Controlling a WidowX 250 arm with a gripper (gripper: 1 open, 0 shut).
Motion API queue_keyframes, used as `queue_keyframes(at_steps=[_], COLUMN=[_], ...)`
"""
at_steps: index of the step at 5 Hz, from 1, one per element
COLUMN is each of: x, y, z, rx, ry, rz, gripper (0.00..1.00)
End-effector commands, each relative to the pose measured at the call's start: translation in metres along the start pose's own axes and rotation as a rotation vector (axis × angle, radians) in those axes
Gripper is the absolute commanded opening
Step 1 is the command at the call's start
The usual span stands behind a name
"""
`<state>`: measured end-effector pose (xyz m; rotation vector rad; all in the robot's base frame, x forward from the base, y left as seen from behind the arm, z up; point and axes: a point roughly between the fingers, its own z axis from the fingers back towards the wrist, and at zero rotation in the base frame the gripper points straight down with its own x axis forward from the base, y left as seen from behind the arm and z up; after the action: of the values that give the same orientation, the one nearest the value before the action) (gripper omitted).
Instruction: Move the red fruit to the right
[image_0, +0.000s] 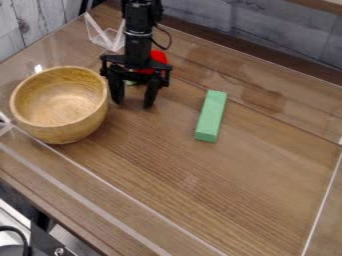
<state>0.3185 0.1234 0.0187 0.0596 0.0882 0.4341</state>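
Your gripper (134, 96) is low over the wooden table (254, 185), just beside the right-hand rim of the bowl as you see it in the picture, and its dark fingertips are small and blurred against the wood. You cannot tell from this view whether the fingers are open or closed, nor whether anything sits between them. Behind the gripper, on the side away from the camera, you have the red fruit (160, 57), showing past the picture-right side of the dark arm (139, 28). The arm and gripper cover part of the fruit, so you see only a patch of its rounded red side. With that much hidden, you cannot fix its long axis or say for sure which way its leafy end points. You also cannot tell whether the fruit touches the arm or gripper. Out to the picture-left of the gripper lies the large, round wooden bowl (59, 103), upright, with its opening facing up. On the picture-right side, well apart from the gripper, you have the green block (210, 116), lying flat. Its long axis runs mostly between the near and far sides of the table, with the far end leaning slightly to picture right. The arm comes in from the far side, at the top of your view.
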Motion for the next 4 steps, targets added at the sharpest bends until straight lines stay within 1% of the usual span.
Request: queue_keyframes(at_steps=[1, 3, 4], x=[0.01, 0.02, 0.025], y=[0.003, -0.008, -0.006], z=[0.03, 0.037, 0.042], rx=[-0.01, -0.014, -0.016], ry=[-0.094, -0.097, -0.095], rz=[0.013, 0.012, 0.05], gripper=[0.0, 0.0, 0.0])
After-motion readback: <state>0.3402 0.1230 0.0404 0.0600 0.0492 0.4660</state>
